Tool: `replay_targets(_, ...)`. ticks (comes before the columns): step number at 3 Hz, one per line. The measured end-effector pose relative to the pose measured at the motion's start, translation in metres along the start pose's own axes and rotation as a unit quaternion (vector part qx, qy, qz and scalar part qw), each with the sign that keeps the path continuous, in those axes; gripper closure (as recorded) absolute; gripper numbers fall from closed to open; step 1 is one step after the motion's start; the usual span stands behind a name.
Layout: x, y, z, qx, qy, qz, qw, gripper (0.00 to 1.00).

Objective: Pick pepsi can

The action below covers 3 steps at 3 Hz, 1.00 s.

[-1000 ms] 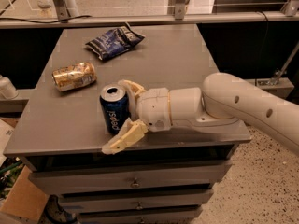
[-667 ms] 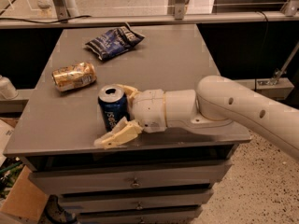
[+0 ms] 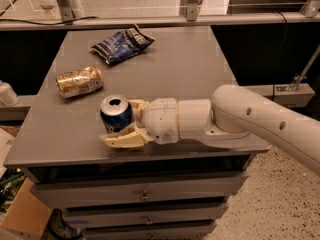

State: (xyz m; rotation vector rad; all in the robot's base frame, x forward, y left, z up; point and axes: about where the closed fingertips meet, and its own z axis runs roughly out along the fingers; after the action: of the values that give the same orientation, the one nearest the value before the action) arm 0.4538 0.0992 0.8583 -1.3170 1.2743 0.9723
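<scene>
The pepsi can (image 3: 115, 115), dark blue with a silver top, stands upright near the front edge of the grey table (image 3: 190, 79). My gripper (image 3: 118, 124) reaches in from the right, and its cream fingers sit on both sides of the can. The near finger (image 3: 122, 140) is close to the can's front lower side. The far finger (image 3: 136, 105) is behind the can and partly hidden. The gripper is closing on the can, which still rests on the table.
A dented gold can (image 3: 79, 81) lies on its side to the back left of the pepsi can. A dark blue snack bag (image 3: 122, 43) lies at the table's far side. Drawers (image 3: 145, 196) are below the front edge. A cardboard box (image 3: 20, 211) sits on the floor at left.
My gripper has slid left around the can. The near finger, spread wide before, has drawn in toward the can.
</scene>
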Motion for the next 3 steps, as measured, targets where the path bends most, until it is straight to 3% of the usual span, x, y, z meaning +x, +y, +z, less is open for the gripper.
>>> replay_targets(1, -0.007, -0.004, -0.007, 0.005, -0.002, -0.008, 1.0, 0.87)
replay_targets(2, -0.018, -0.012, -0.012, 0.011, -0.006, -0.018, 0.9998, 1.0)
replay_targets(3, -0.028, -0.02, -0.016, 0.016, -0.009, -0.027, 0.9995, 1.0)
